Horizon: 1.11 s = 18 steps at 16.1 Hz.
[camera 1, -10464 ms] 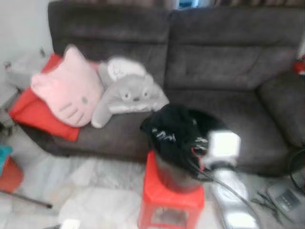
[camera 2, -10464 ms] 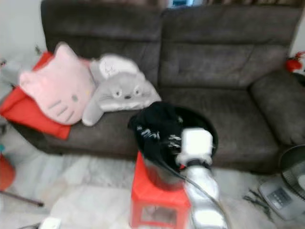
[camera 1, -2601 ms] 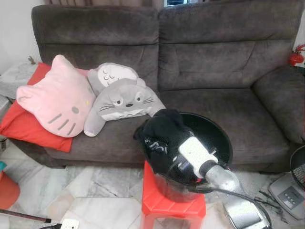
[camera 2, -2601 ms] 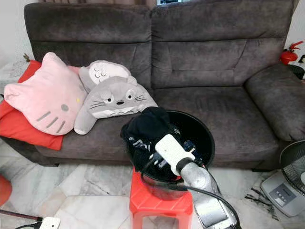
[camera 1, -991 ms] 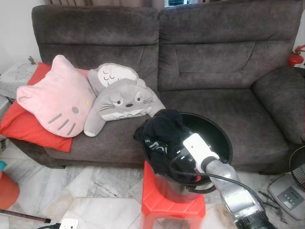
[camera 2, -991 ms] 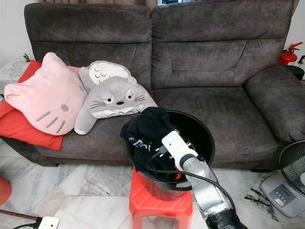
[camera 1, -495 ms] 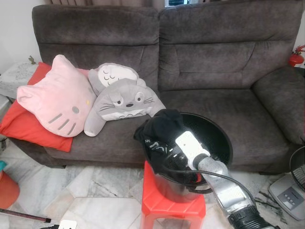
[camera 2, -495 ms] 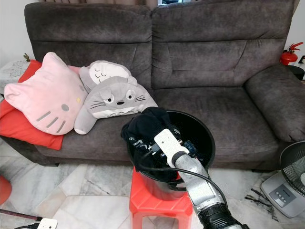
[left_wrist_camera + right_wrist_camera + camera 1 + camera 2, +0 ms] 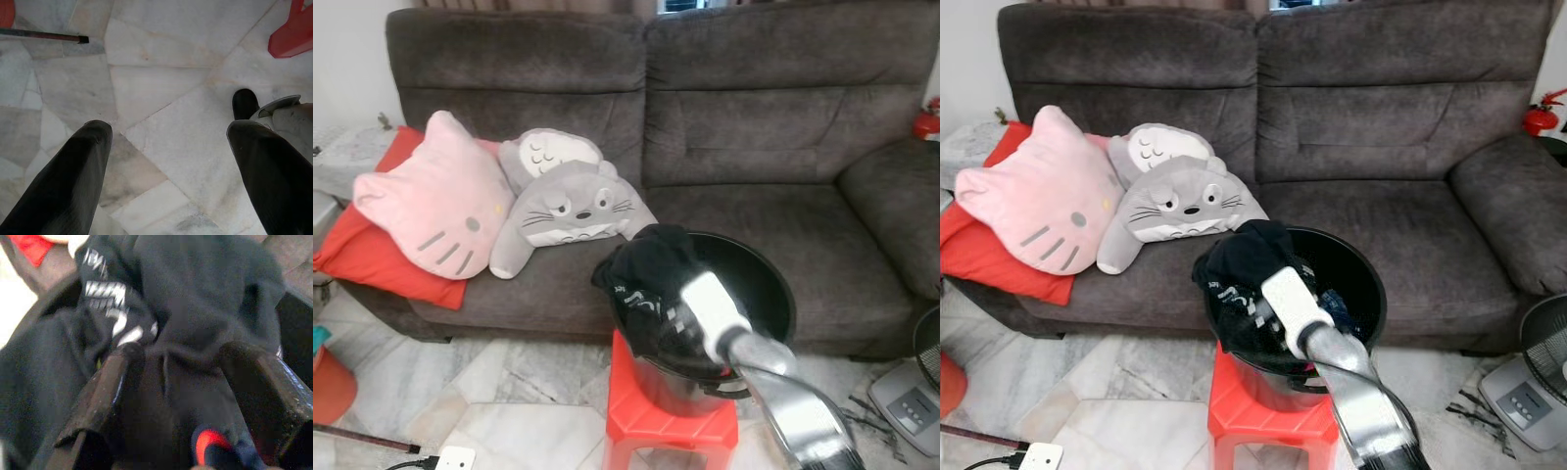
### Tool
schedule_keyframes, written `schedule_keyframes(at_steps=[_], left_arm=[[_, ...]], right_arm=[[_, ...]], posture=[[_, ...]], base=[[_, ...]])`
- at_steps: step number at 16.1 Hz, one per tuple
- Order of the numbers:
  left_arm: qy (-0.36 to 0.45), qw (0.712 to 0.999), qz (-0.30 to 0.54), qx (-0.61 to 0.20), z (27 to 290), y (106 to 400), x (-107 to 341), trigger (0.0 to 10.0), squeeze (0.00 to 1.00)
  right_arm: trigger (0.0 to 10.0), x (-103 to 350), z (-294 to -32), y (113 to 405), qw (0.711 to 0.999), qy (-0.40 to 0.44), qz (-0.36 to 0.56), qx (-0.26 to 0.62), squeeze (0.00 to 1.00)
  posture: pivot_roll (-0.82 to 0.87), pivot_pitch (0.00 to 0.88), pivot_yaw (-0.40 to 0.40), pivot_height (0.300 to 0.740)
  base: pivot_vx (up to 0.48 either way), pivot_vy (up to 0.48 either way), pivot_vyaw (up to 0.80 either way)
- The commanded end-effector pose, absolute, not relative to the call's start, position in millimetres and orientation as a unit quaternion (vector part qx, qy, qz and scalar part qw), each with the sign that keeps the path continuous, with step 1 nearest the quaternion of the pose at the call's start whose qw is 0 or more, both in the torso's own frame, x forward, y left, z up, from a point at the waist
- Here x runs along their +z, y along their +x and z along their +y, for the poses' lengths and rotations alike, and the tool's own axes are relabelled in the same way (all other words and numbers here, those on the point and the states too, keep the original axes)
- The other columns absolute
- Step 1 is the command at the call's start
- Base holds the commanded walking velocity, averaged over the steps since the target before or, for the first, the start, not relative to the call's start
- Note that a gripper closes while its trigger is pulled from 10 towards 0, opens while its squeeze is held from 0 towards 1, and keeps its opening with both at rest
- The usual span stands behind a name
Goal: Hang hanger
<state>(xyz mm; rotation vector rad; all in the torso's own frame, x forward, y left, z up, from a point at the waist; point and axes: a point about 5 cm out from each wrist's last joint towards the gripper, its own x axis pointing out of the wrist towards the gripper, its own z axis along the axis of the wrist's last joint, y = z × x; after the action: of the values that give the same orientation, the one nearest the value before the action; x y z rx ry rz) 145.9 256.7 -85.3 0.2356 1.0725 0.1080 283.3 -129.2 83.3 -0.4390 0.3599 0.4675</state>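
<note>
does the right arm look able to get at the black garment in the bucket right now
Probably yes: the right tool is open, its fingers straddling the crumpled black garment that drapes over the rim of the round black bucket, with nothing between them.

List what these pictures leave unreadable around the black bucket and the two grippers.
- Black bucket: its contents lie under the black garment and the right arm; no hanger can be made out.
- Right gripper: right wrist view is blurred; whether the fingers pinch cloth is unclear.
- Garment's white print: too blurred to read.
- Left gripper: hangs open over the marble floor.
</note>
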Motion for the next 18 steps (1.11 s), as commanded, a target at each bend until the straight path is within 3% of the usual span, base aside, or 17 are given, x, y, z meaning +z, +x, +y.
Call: schedule_keyframes(at_steps=[1, 4, 5, 6, 7, 11, 12, 18], left_arm=[[0.123, 0.846, 0.517, 0.048, 262, 144, -85, 10.0, 0.0], [0.124, 0.846, 0.516, 0.048, 263, 144, -84, 10.0, 0.0], [0.124, 0.846, 0.516, 0.047, 263, 144, -84, 10.0, 0.0], [0.123, 0.847, 0.515, 0.048, 263, 144, -84, 10.0, 0.0], [0.123, 0.847, 0.515, 0.048, 263, 145, -84, 10.0, 0.0], [0.122, 0.846, 0.517, 0.048, 261, 143, -85, 10.0, 0.0], [0.122, 0.845, 0.518, 0.048, 262, 142, -85, 10.0, 0.0], [0.127, 0.843, 0.52, 0.047, 266, 138, -85, 10.0, 0.0]], right_arm=[[10.0, 86, -131, 279, 0.926, -0.242, 0.179, 0.229, 0.0], [10.0, 83, -142, 275, 0.928, -0.231, 0.209, 0.203, 0.0], [10.0, 81, -142, 277, 0.928, -0.228, 0.212, 0.204, 0.19], [10.0, 81, -140, 280, 0.929, -0.225, 0.209, 0.207, 0.82], [10.0, 82, -139, 283, 0.929, -0.222, 0.208, 0.209, 1.0], [10.0, 79, -137, 293, 0.923, -0.244, 0.209, 0.21, 0.97], [10.0, 76, -139, 296, 0.916, -0.269, 0.214, 0.209, 0.0], [10.0, 74, -139, 310, 0.906, -0.307, 0.207, 0.206, 0.0]], posture=[[-0.19, 0.0, 0.064, 0.732], [-0.19, 0.0, 0.065, 0.732], [-0.19, 0.0, 0.064, 0.732], [-0.19, 0.0, 0.063, 0.732], [-0.19, 0.0, 0.061, 0.732], [-0.18, 0.0, 0.06, 0.732], [-0.18, 0.0, 0.061, 0.732], [-0.18, 0.0, 0.057, 0.732]], base=[[0.0, 0.0, 0.0], [0.0, 0.0, 0.0], [0.0, 0.0, 0.0], [0.0, 0.0, 0.0], [0.0, 0.0, 0.0], [0.0, 0.0, 0.0], [0.0, 0.0, 0.0], [0.0, 0.0, 0.0]])
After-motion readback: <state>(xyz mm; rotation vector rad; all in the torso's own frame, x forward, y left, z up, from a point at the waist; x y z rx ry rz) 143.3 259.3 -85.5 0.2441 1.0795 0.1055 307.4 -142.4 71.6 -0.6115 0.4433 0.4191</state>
